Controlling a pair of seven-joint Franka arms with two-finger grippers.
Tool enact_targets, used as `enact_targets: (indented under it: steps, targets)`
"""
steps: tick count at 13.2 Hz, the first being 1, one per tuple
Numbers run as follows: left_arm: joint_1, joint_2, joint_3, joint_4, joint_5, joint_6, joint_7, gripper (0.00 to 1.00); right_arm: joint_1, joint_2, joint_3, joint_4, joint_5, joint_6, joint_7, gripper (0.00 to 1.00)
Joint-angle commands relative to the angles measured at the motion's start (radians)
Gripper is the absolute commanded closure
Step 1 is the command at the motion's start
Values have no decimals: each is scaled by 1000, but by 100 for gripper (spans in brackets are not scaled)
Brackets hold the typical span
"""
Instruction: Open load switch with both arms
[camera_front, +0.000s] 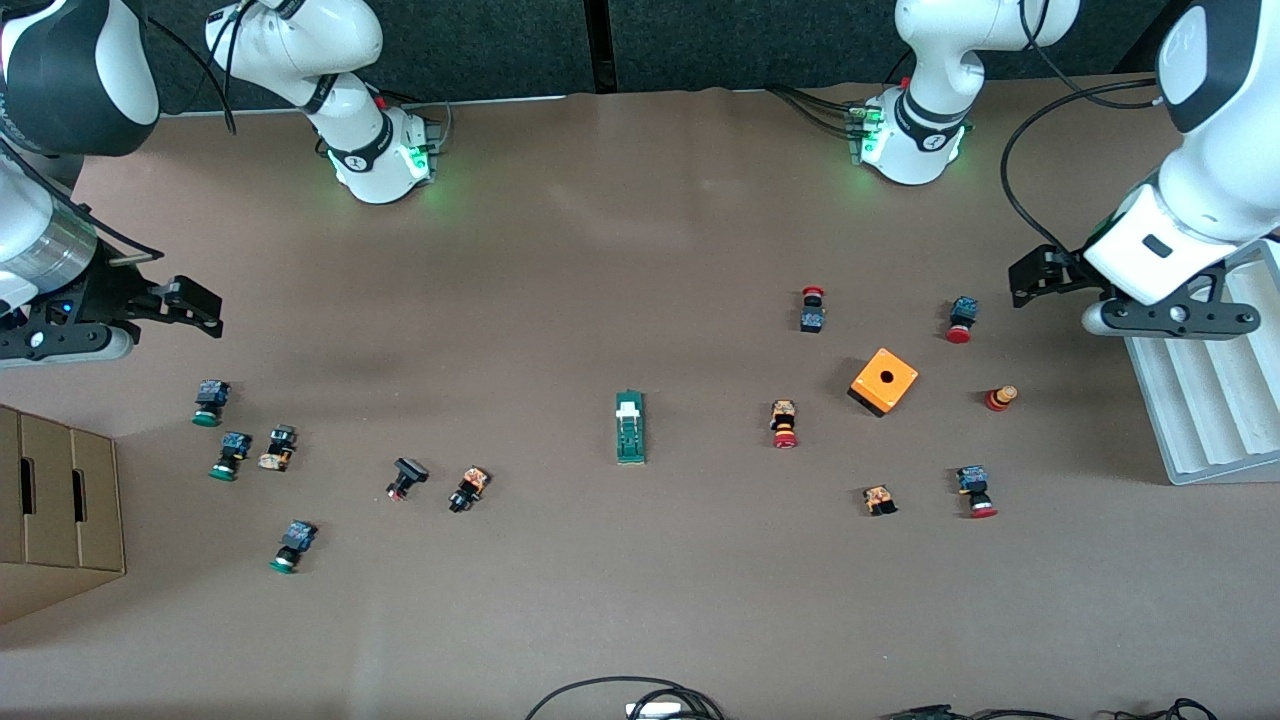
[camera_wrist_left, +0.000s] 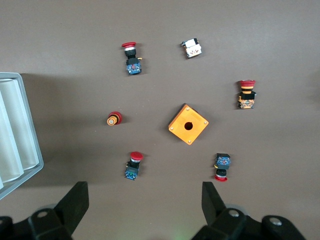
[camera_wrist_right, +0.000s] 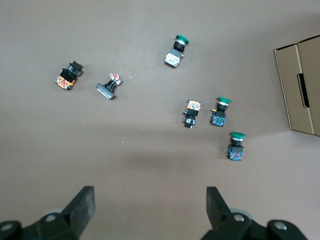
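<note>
The load switch (camera_front: 630, 427), a narrow dark-green block with a small white lever piece, lies flat near the middle of the table. Neither wrist view shows it. My left gripper (camera_front: 1040, 278) hangs open over the left arm's end of the table, above bare table beside the red-capped push-buttons; in its wrist view the left gripper (camera_wrist_left: 145, 200) has nothing between its fingers. My right gripper (camera_front: 190, 305) hangs open over the right arm's end, above the green-capped push-buttons. Only bare table shows between the fingers of the right gripper (camera_wrist_right: 150, 205) in its wrist view.
An orange cube with a hole (camera_front: 884, 380) and several red-capped push-buttons (camera_front: 784, 424) lie toward the left arm's end, by a white ribbed tray (camera_front: 1210, 400). Several green-capped push-buttons (camera_front: 228, 455) and a cardboard box (camera_front: 60, 500) are toward the right arm's end. Cables (camera_front: 620, 695) lie at the table's near edge.
</note>
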Motion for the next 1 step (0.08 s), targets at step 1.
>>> enact_targets:
  steps: [1]
  targets:
    - [28, -15, -29, -13, -10, 7, 8, 0, 3, 12, -1, 20, -26, -2, 8, 0]
